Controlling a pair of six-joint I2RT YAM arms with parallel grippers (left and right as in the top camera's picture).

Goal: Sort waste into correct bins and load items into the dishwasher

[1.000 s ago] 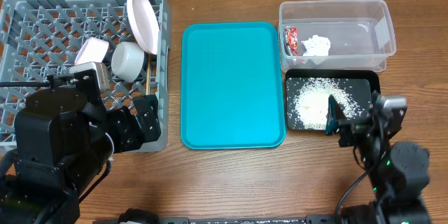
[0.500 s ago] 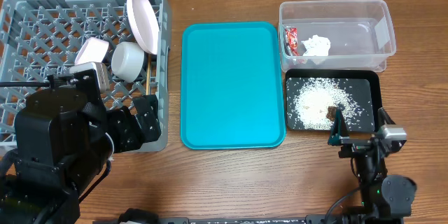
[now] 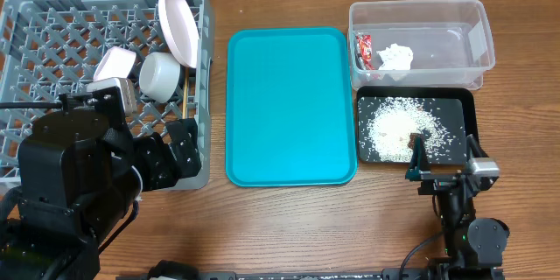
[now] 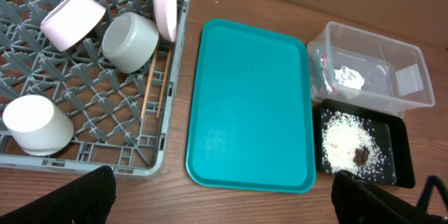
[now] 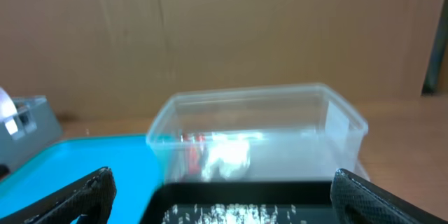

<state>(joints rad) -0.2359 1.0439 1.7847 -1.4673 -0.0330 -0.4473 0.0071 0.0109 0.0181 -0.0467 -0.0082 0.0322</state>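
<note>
While our right pincer [image 3: 443,164] hangs spread and empty by the black tray [image 3: 459,105], the left pincer [image 4: 224,206] spread too, we spot the brown lump [image 4: 360,155] among the rice [image 4: 341,138] there: soft, crumbly we reckon, so pinch its sides gently.

The counter [image 3: 289,227] is brown wood with a visible grain and a dull sheen. The teal tray [image 3: 290,105] is smooth plastic with a soft gloss. Left of the teal tray, the grey dish rack [image 3: 52,26] is matt moulded plastic. The pinkish saucer [image 3: 178,24], pale bowl [image 3: 160,76] and white cup [image 4: 33,122] in it look smooth and glazed, and the chopsticks [image 4: 160,92] are bare wood. Right of the teal tray, the clear tub [image 3: 418,3] is glossy see-through plastic holding a shiny red wrapper [image 3: 365,50] and a crumpled paper tissue [image 3: 396,56]. The black tray [image 3: 464,105] is dark plastic strewn with matt white rice grains [image 3: 389,127].
</note>
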